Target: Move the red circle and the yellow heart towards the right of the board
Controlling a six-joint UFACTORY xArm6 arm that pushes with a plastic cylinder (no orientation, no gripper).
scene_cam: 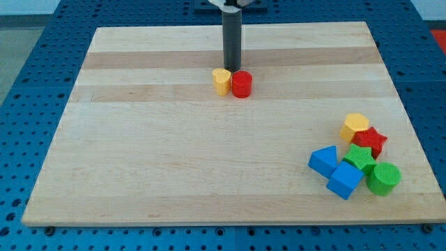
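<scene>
The red circle (242,84) and the yellow heart (221,81) sit side by side and touching, near the top middle of the wooden board (139,153). The heart is on the left, the circle on the right. My dark rod comes down from the view's top, and my tip (231,68) is low, just behind the two blocks, at the seam between them, very close to both.
A cluster of blocks lies at the board's lower right: a yellow hexagon (355,127), a red star (370,141), a green star (359,158), a green cylinder (382,178), a blue triangle (324,161) and a blue cube (345,180).
</scene>
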